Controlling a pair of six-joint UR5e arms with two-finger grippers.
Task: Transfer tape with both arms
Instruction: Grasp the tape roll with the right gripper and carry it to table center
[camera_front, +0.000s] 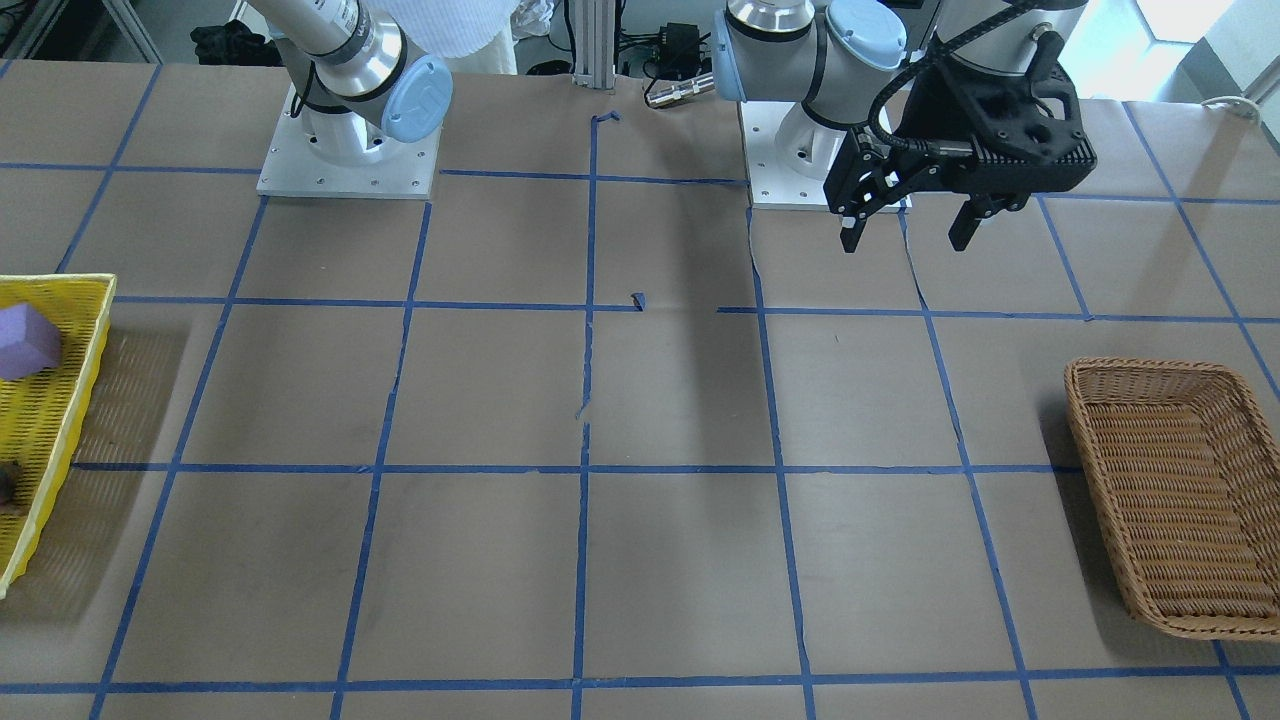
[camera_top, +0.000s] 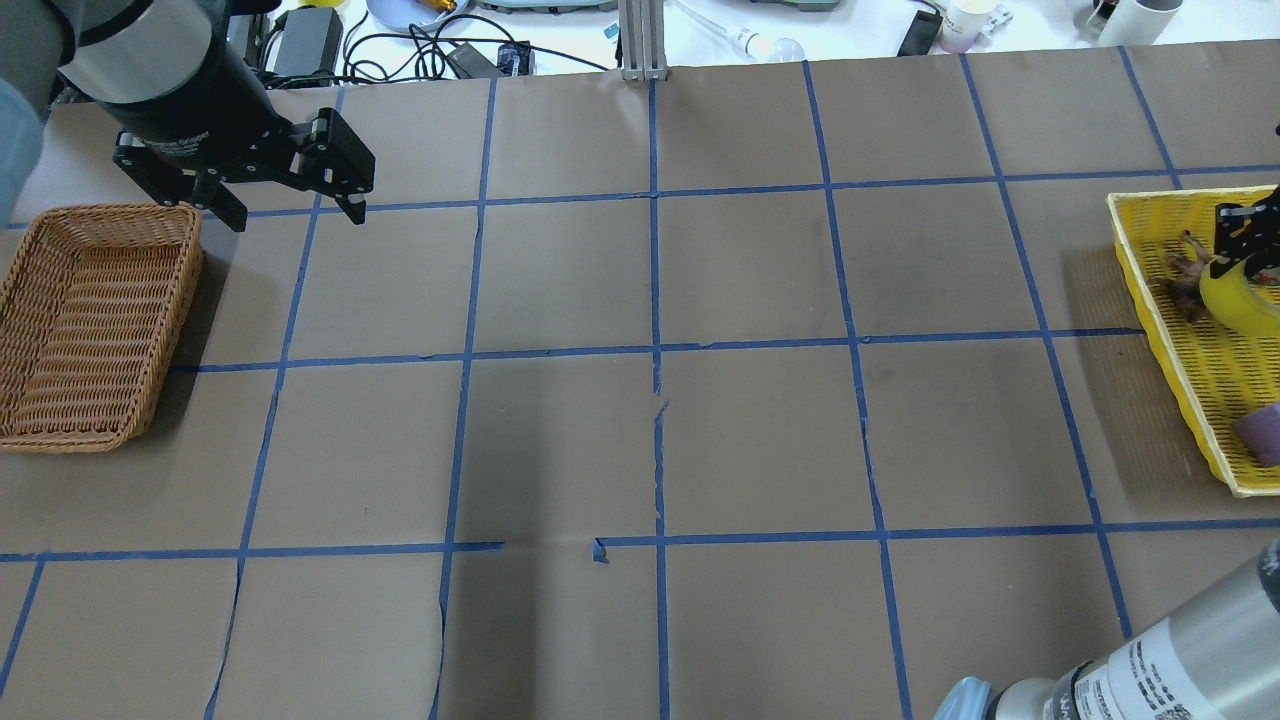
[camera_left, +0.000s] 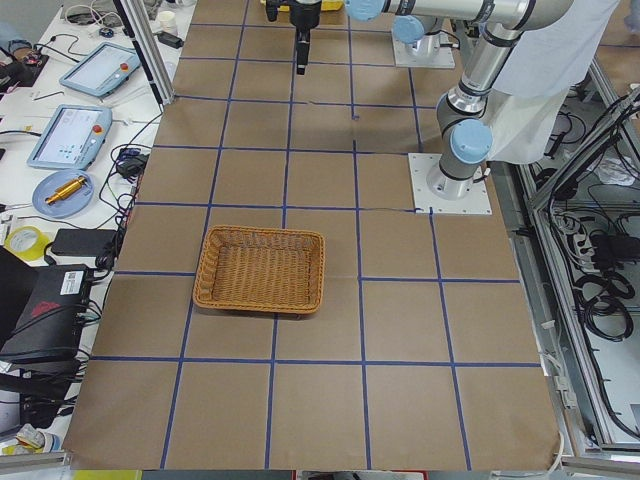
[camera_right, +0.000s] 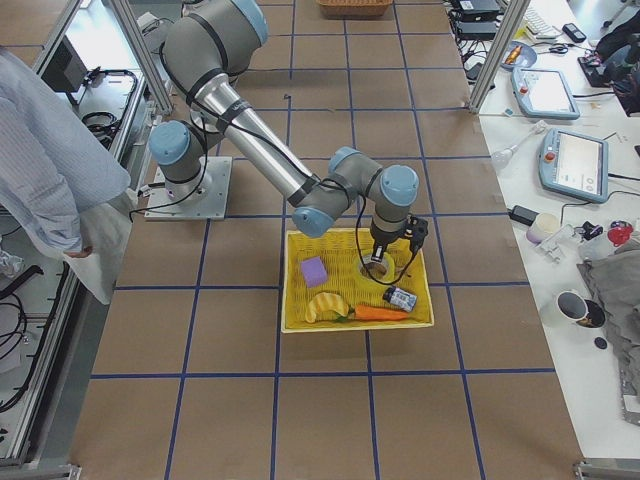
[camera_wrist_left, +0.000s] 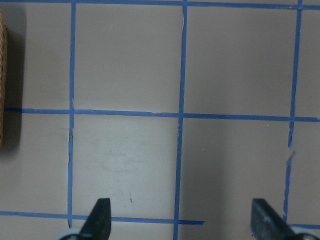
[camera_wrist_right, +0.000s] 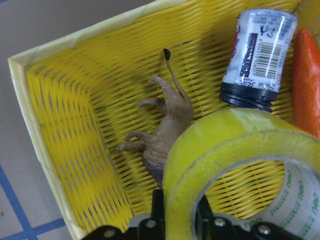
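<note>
The yellow tape roll lies in the yellow tray at the table's right end; it also shows in the overhead view. My right gripper reaches down into the tray, one finger inside the ring and one outside, shut on the roll's wall. It shows over the tray in the overhead view and the exterior right view. My left gripper hangs open and empty above the table near its base, beside the wicker basket; its fingertips show wide apart in the left wrist view.
The tray also holds a purple block, a brown toy animal, a small bottle, a carrot and a banana. The wicker basket holds nothing. A person stands behind the robot.
</note>
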